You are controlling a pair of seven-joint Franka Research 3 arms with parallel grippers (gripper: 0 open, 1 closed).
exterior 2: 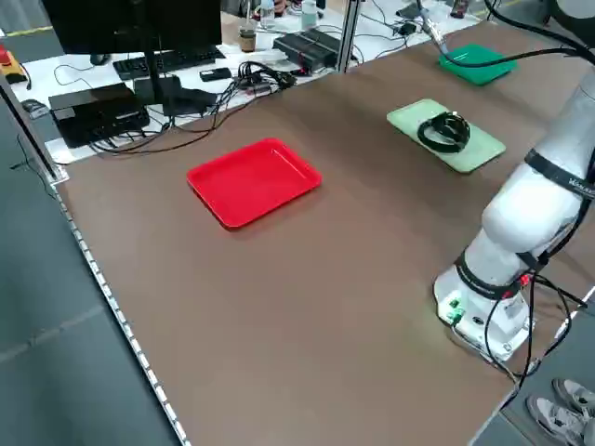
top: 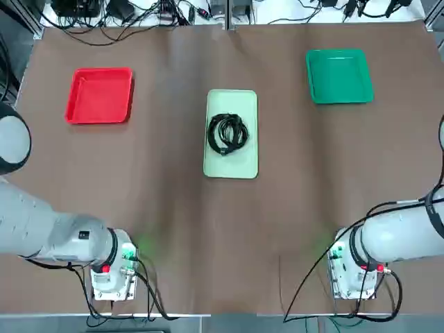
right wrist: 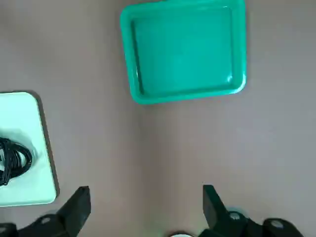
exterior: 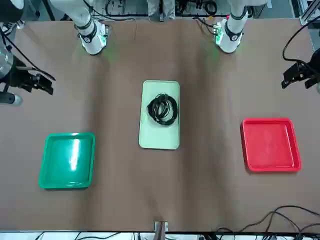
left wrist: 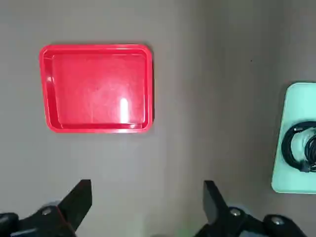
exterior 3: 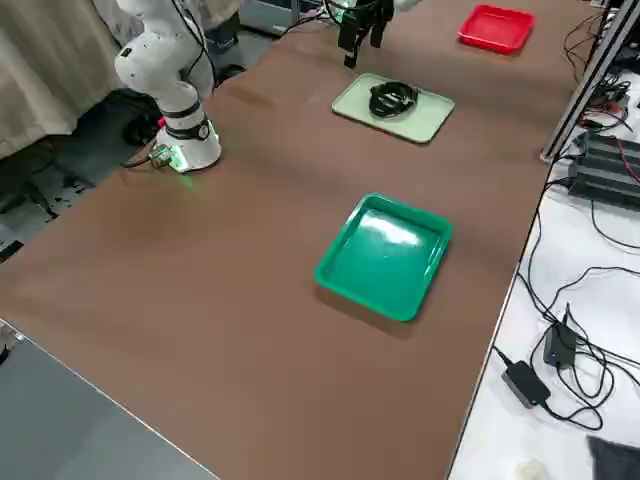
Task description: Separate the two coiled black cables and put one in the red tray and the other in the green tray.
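Coiled cables: two black cables [top: 227, 133] lie together as one overlapping pile on the pale mint-green tray; one loop is wider, with a tighter bundle inside and over it. Both unseparated.
Mint-green tray: the long pale tray [top: 231, 166] lies flat on the brown worktop [top: 173, 243], between the two square trays, its long side running away from the robot.
Red tray: the red tray [top: 99, 96], shallow and square, sits on the robot's left side of the worktop; nothing in it.
Green tray: the green tray [top: 340, 76], dark and shallow, sits on the robot's right side, slightly askew; nothing in it.
Left gripper: the left gripper [left wrist: 148, 200] is open, holding nothing, above the worktop on the red tray's side.
Right gripper: the right gripper [right wrist: 147, 202] is open, holding nothing, above the worktop on the green tray's side.
Far edge: loose black wires [top: 114, 28] tangle beyond the worktop.
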